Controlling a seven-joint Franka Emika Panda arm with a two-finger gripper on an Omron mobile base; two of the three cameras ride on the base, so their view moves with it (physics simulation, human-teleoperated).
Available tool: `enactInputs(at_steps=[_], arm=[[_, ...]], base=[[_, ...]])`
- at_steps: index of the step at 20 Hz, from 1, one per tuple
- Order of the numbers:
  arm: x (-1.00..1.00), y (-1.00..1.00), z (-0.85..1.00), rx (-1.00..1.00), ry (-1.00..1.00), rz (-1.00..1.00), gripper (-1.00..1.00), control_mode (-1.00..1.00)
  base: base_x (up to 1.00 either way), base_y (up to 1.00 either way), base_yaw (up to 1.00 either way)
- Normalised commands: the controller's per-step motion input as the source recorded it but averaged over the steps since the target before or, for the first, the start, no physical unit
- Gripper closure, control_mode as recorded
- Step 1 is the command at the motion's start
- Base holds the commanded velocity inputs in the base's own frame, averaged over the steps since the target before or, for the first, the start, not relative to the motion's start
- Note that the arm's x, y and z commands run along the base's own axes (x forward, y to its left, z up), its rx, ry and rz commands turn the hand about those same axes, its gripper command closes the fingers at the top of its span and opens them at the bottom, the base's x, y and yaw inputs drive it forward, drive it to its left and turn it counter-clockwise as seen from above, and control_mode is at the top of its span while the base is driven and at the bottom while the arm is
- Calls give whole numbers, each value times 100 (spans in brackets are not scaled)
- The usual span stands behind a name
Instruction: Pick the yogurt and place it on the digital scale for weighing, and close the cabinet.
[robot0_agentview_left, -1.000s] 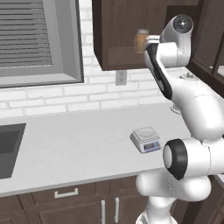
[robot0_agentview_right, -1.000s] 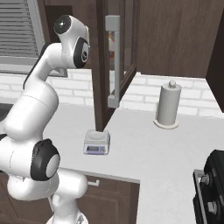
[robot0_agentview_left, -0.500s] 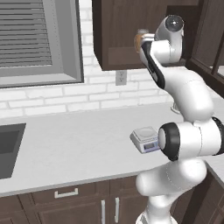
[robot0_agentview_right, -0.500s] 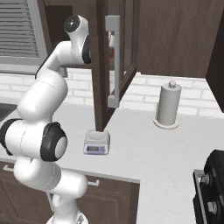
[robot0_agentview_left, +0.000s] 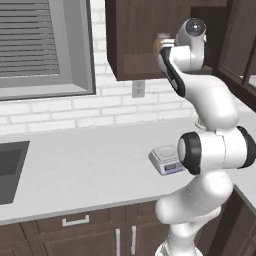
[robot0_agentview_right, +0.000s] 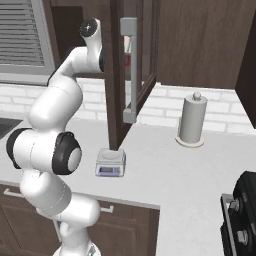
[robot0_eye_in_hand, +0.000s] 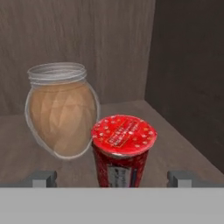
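In the hand view the yogurt (robot0_eye_in_hand: 124, 151), a small red cup with a speckled red top, stands upright on the cabinet shelf right in front of my gripper (robot0_eye_in_hand: 113, 179). The gripper is open, with one fingertip well off to each side of the cup and neither touching it. The arm reaches up into the open dark-brown cabinet (robot0_agentview_left: 134, 35). Its door (robot0_agentview_right: 116, 75) hangs open with a slim metal handle (robot0_agentview_right: 131, 70). The light-grey digital scale (robot0_agentview_left: 166, 159) (robot0_agentview_right: 111, 162) sits on the counter below, with nothing on it.
An amber jar (robot0_eye_in_hand: 61, 113) (robot0_agentview_left: 160, 44) stands just left of and behind the yogurt, nearly touching it. The cabinet's side wall (robot0_eye_in_hand: 192, 78) is close on the right. A paper towel roll (robot0_agentview_right: 192, 120), a stove corner (robot0_agentview_right: 242, 220) and a sink (robot0_agentview_left: 10, 170) are on the counter.
The arm has swung and stretched further up into the cabinet, its elbow turning toward the shelf. The gripper stays open. The scale and the door have not moved.
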Motion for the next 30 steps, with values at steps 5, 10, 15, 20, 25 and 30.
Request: enactInputs(at_steps=[5,10,15,20,25,30], arm=[[19,-10,-12,0,0,0,-100,-100],[17,-7,-5,0,0,0,-100,-100],[24,-2,-11,0,0,0,100,-100],[14,0,-5,0,0,0,100,-100],[-23,2,-2,1,-4,1,100,-100],[-100,28,0,12,-6,18,100,-100]], base=[[0,0,0],[0,0,0],[0,0,0],[0,0,0],[0,0,0],[0,0,0]])
